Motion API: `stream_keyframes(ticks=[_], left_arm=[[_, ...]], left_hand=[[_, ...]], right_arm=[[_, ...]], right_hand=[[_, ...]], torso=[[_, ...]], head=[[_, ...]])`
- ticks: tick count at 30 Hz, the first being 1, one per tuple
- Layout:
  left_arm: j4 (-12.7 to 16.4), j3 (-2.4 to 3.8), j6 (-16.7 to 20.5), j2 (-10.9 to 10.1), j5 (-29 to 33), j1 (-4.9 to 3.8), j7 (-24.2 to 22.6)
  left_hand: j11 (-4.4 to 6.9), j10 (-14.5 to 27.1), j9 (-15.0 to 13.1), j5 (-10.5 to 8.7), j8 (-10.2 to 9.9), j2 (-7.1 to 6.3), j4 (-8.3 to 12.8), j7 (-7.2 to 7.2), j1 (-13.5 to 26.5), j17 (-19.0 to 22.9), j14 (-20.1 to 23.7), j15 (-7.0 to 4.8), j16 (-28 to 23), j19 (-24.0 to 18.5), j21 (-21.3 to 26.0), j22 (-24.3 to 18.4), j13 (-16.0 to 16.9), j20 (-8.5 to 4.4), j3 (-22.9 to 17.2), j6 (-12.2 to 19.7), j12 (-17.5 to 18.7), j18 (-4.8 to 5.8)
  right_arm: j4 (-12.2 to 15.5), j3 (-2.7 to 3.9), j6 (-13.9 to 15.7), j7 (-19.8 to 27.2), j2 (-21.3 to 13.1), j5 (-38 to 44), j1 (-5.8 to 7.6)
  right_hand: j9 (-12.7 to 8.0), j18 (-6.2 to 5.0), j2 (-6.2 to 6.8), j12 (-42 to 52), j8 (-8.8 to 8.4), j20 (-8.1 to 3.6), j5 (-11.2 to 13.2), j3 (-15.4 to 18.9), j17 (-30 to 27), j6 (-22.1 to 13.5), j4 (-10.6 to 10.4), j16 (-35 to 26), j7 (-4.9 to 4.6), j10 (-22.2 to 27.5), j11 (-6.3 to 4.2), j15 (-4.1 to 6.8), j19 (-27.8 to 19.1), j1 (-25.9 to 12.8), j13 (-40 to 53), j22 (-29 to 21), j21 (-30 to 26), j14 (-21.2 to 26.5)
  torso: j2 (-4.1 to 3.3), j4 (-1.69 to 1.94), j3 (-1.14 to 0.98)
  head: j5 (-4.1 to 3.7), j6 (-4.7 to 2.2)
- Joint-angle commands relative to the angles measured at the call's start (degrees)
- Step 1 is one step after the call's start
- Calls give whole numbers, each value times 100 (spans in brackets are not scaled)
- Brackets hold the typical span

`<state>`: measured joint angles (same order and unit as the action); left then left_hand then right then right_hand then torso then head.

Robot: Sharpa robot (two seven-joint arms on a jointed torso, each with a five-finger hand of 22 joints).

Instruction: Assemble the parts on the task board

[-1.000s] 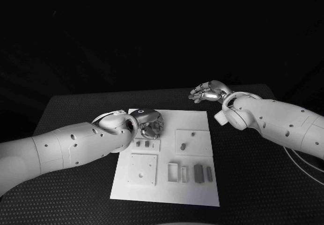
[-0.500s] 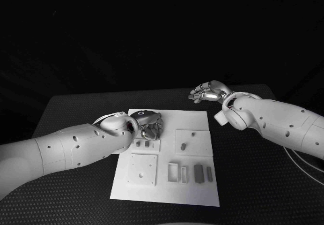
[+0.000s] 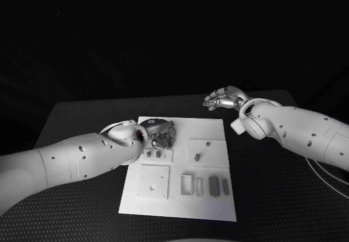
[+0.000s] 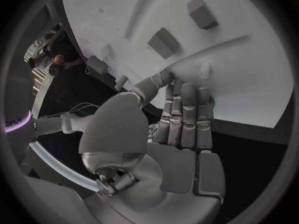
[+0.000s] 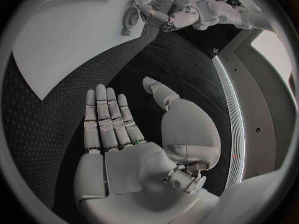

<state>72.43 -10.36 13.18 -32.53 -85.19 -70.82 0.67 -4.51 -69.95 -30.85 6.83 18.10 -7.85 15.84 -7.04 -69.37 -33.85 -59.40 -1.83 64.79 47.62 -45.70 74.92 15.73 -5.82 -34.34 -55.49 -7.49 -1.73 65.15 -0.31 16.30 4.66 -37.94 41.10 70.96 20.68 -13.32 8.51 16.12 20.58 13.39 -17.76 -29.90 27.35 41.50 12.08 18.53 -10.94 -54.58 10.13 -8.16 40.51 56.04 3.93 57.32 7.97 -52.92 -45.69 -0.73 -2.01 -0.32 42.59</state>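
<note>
On the black tabletop (image 3: 80,113), a white board (image 3: 211,130) lying flat at the middle, long side running away from the robot. Over the board's far left corner, the left robot hand (image 3: 163,134), fingers pointing down toward the white surface, tips close to it or touching; cannot tell which from the head view. From the left wrist view, the same robot hand (image 4: 181,119) with fingers bent side by side, thumb tip close to the fingertips, tips at the board (image 4: 249,74) just beside a small peg (image 4: 204,68); nothing gripped. Two blocks (image 4: 164,42) standing on the board a little beyond those fingertips. Just beside the left robot hand toward the robot, a row of small parts (image 3: 158,155). Near the board's right side, a raised square plate (image 3: 209,151) carrying a dark part (image 3: 197,157). Nearer the robot, a second square plate (image 3: 154,181) on the left and a row of upright slots and dark pieces (image 3: 205,185) to its right. Past the board's far right corner, well apart from it, the right robot hand (image 3: 224,99) held above the tabletop, fingers loosely curled, holding nothing. From the right wrist view, that robot hand (image 5: 118,129) seen from the palm side, fingers straight and together, thumb spread, empty.
</note>
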Motion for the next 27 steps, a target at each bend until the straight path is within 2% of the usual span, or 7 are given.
stream_keyframes(ticks=[1, 11, 15, 27], left_arm=[[6, -4, -110, 30, -30, 14, 2], [-25, -4, -245, 62, -14, 21, 6], [-45, -4, -257, 85, 14, 53, 15], [-144, -3, -373, 107, 46, 73, 30]], left_hand=[[13, -75, 4, -26, -9, 57, -12, 3, 8, -16, -66, -6, 70, 56, -54, 122, 16, -156, -12, -43, 22, -87], [29, -116, 8, -58, -18, 38, -22, 4, 73, -28, -89, -23, 133, 84, -86, 125, 27, -174, 21, -51, 36, -89], [28, -115, 10, -65, -22, 27, -26, 3, 103, -27, -82, -22, 141, 83, -91, 125, 27, -176, 40, -49, 47, -87], [50, -169, 4, -48, -4, 151, -14, 27, 75, -24, -103, -43, 189, 98, -116, 123, 41, -195, 5, -112, 60, -96]], right_arm=[[9, 2, -83, 51, 5, -11, -3], [11, 2, -84, 51, 5, -11, -3], [10, 2, -83, 51, 5, -10, -3], [10, 2, -83, 51, 0, -10, -3]], right_hand=[[-9, -37, 8, -29, 28, 6, -31, 4, -9, -12, -28, -39, -134, -42, -1, -36, 20, -28, -1, 7, -34, 20], [-9, -37, 8, -30, 30, 6, -33, 5, -10, -10, -27, -39, -132, -43, -1, -36, 21, -28, 0, 10, -38, 20], [-10, -37, 7, -31, 30, 6, -33, 5, -10, -10, -27, -39, -131, -43, -1, -36, 22, -28, 0, 11, -39, 20], [-10, -38, 6, -32, 32, 6, -34, 6, -10, -9, -26, -39, -129, -44, -2, -35, 23, -28, 0, 14, -43, 20]], torso=[[4, -3, -1], [0, -2, -5], [1, -7, -5], [3, -5, -4]], head=[[5, 2], [-2, 6], [-3, 8], [-23, 28]])
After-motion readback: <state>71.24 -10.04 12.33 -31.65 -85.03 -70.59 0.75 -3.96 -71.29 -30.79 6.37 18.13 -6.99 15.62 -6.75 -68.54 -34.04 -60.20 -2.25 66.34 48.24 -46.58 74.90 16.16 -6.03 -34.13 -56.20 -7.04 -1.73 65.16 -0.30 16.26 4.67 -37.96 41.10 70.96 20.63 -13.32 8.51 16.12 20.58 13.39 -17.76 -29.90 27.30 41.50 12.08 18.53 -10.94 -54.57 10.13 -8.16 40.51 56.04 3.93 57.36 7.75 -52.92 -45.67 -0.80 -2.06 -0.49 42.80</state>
